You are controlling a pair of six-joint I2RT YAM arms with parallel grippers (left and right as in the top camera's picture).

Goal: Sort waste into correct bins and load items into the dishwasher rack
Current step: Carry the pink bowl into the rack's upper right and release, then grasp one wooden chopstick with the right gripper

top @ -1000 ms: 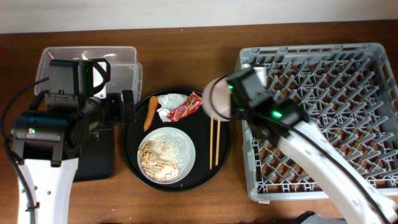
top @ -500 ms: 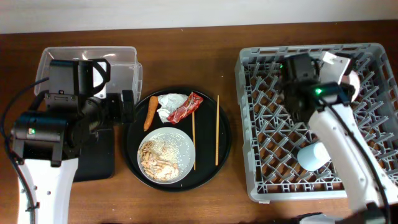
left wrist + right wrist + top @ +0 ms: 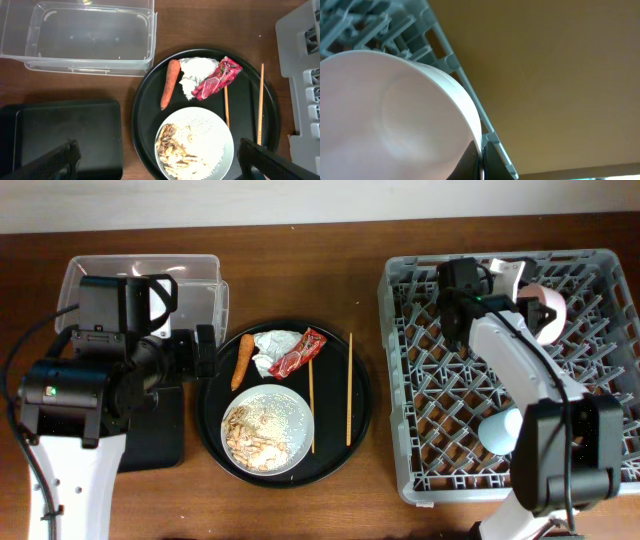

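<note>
My right gripper (image 3: 522, 288) is shut on the rim of the white bowl (image 3: 548, 313) and holds it on edge at the far side of the grey dishwasher rack (image 3: 395, 380). The right wrist view shows the fingers (image 3: 481, 156) pinching the bowl's (image 3: 395, 110) rim. A light-blue cup (image 3: 500, 430) lies in the rack. The speckled plate (image 3: 210, 125) holds rice and scraps (image 3: 175, 147). Beside it lie a carrot (image 3: 170, 90), a white napkin (image 3: 195, 75), a red wrapper (image 3: 217, 82) and two chopsticks (image 3: 260, 102). My left gripper (image 3: 160, 160) is open above them.
The waste and plate sit on a large round black tray (image 3: 220, 430). A clear tub (image 3: 90, 35) stands at the far left, with a flat black tray (image 3: 65, 135) nearer the front. The left arm (image 3: 80, 390) covers part of both in the overhead view.
My right arm carried the bowl from above the round tray to the rack's far side. One chopstick now lies further left. The left arm has not moved.
</note>
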